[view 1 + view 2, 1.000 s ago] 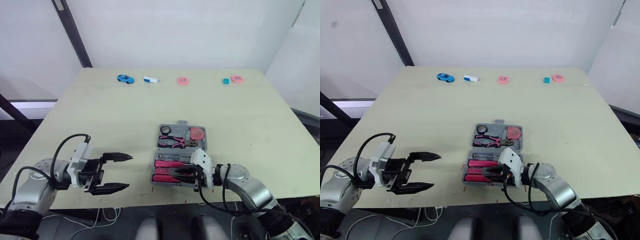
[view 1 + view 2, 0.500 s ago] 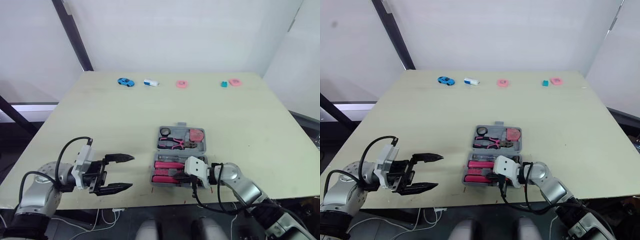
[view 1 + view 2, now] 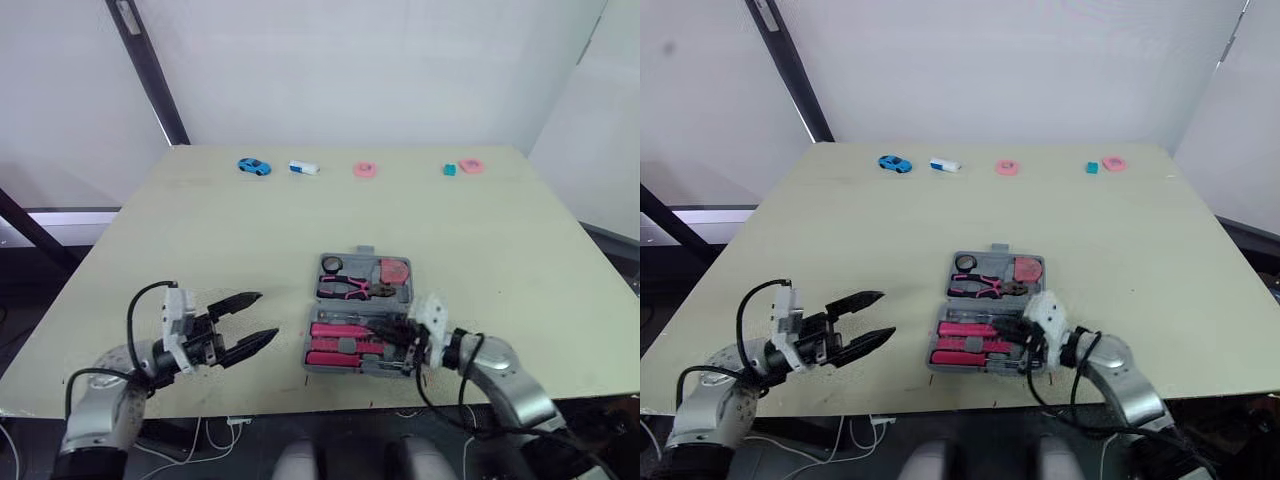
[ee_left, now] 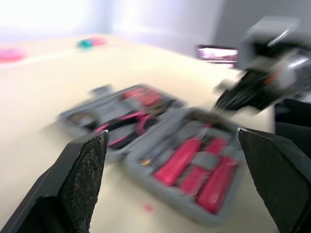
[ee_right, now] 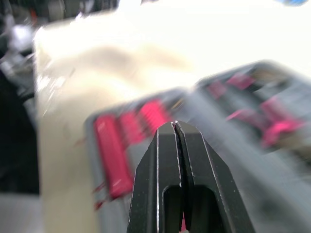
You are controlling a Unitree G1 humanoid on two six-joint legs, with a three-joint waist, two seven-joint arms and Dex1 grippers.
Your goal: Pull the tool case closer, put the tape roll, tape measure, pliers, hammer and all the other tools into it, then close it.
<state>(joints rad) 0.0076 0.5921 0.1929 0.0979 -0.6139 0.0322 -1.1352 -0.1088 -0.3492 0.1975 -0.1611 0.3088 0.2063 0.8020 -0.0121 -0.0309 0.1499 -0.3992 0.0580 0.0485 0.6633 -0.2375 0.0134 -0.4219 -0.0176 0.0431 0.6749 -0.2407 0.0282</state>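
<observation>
Left eye view: the tool case (image 3: 362, 312) lies open in the lower middle, with tools inside. Our right gripper (image 3: 392, 342), pinched shut and empty, is over its lower half. Our left gripper (image 3: 266, 315), lower left, gapes wide, empty. Next, we think: fold it shut.

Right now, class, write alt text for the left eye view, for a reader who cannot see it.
An open grey tool case with pink-handled tools lies near the front edge of a pale table. The shut right gripper is at its near right corner; the open left gripper is apart, to its left.
</observation>
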